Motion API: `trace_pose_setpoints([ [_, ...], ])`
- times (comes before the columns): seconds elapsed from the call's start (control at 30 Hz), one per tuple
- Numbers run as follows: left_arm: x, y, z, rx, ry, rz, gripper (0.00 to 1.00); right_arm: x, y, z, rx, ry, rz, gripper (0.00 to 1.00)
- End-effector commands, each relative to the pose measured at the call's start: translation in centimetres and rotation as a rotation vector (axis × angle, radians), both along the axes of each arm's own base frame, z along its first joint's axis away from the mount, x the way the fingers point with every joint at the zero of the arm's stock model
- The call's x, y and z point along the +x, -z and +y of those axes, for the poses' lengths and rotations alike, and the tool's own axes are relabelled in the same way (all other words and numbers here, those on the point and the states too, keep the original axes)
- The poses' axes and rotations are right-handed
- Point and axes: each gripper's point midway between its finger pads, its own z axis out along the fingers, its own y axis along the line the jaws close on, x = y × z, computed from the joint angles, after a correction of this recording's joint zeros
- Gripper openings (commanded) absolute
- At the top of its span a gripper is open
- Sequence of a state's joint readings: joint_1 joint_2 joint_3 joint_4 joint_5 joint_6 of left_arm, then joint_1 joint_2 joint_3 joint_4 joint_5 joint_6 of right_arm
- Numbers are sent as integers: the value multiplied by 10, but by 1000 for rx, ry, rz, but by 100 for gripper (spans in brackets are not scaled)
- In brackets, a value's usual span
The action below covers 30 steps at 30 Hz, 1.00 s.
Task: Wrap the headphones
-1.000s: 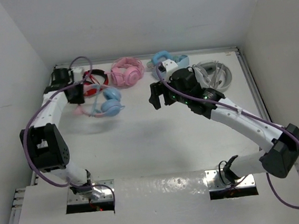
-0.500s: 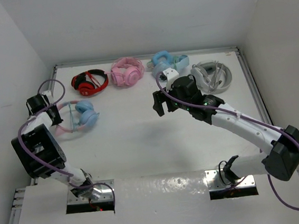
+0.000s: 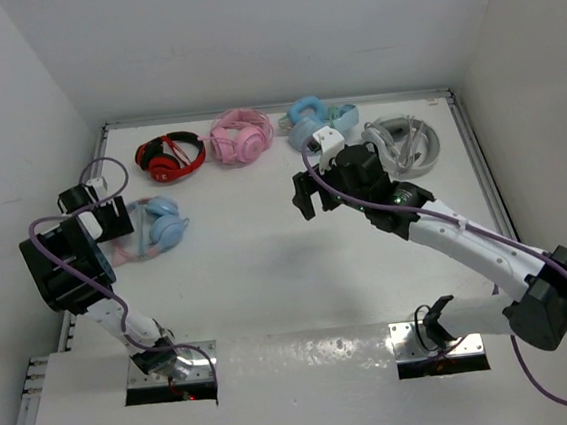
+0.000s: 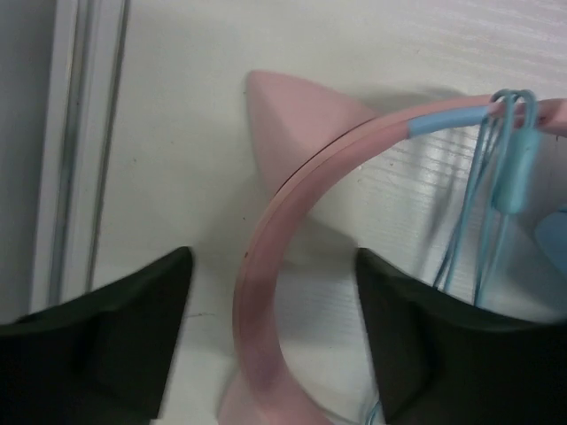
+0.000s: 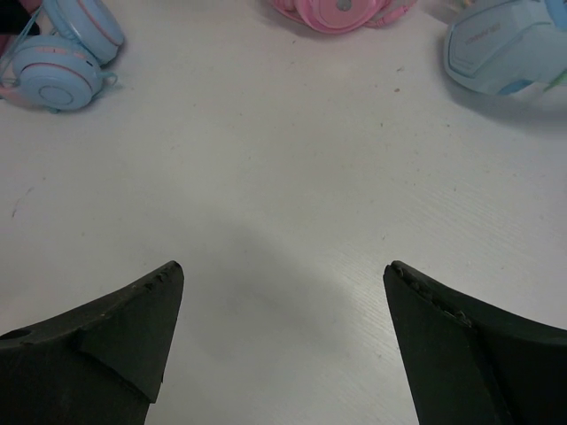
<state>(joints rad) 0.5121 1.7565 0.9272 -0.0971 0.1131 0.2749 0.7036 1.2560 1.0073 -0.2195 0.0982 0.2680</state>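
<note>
Having set the headphones (image 3: 157,225) down on the table (image 3: 269,274), my left end effector (image 4: 270,292) now straddles their headband (image 4: 252,310), open, ready for wrapping.

Bright even light, soft shadows; left wrist view of the fingers blurred.

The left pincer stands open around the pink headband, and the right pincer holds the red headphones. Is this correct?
The right pincer holds nothing: the right wrist view shows it open over the table. The red headphones lie at the back. The left pincer does stand open around the pink headband.
</note>
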Motion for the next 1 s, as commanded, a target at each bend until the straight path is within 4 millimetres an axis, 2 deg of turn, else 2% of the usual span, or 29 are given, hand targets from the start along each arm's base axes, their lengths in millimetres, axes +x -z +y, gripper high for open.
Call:
trace_pose_setpoints([
  [0.0, 17, -26, 15, 29, -36, -77, 76, -1, -16, -2, 12, -6, -60, 93],
  [0.07, 14, -44, 21, 62, -66, -88, 84, 2, -22, -7, 6, 22, -71, 93],
  [0.1, 18, -63, 25, 81, -85, -117, 84, 2, -18, -12, -12, 44, -55, 94],
  [0.17, 14, -81, 31, 104, -117, -105, 86, 7, -14, -27, -55, 132, -41, 95],
  [0.2, 12, -97, 32, 121, -126, -124, 86, 8, -12, -31, -63, 163, -29, 97],
  [0.27, -5, -108, 37, 164, -162, -86, 88, 8, 3, -50, -123, 242, 9, 98],
  [0.3, -13, -120, 38, 193, -165, -91, 89, 6, 10, -57, -122, 286, 38, 99],
  [0.33, -24, -122, 40, 223, -176, -60, 92, 7, 17, -72, -144, 354, 59, 99],
  [0.37, -45, -118, 39, 249, -162, 4, 94, -6, 35, -90, -194, 398, 116, 99],
  [0.4, -58, -114, 42, 271, -169, 46, 96, -12, 43, -102, -189, 459, 150, 99],
  [0.43, -88, -106, 50, 305, -205, 126, 99, -26, 60, -126, -219, 517, 180, 99],
  [0.47, -97, -98, 48, 309, -196, 168, 100, -33, 78, -137, -248, 549, 217, 99],
  [0.5, -117, -97, 59, 314, -242, 188, 100, -41, 75, -148, -190, 595, 212, 99],
  [0.53, -131, -92, 64, 302, -260, 204, 100, -47, 84, -166, -179, 656, 231, 99],
  [0.57, -148, -81, 65, 284, -270, 239, 100, -64, 105, -186, -220, 715, 270, 99],
  [0.6, -170, -75, 78, 266, -335, 263, 100, -71, 104, -199, -182, 783, 260, 99],
  [0.63, -183, -69, 83, 258, -372, 283, 99, -77, 110, -213, -191, 839, 264, 99],
  [0.67, -194, -61, 86, 249, -400, 300, 99, -90, 127, -223, -234, 859, 287, 99],
  [0.7, -208, -55, 92, 233, -444, 313, 99, -92, 127, -231, -228, 900, 258, 99],
  [0.73, -207, -52, 92, 207, -435, 287, 99, -98, 136, -237, -245, 924, 263, 99],
  [0.8, -212, -43, 86, 184, -409, 284, 99, -95, 137, -242, -241, 951, 221, 99],
  [0.87, -207, -38, 81, 160, -358, 269, 97, -91, 136, -245, -219, 982, 193, 99],
  [0.97, -200, -41, 82, 153, -326, 244, 97, -87, 137, -243, -168, 984, 155, 99],
])
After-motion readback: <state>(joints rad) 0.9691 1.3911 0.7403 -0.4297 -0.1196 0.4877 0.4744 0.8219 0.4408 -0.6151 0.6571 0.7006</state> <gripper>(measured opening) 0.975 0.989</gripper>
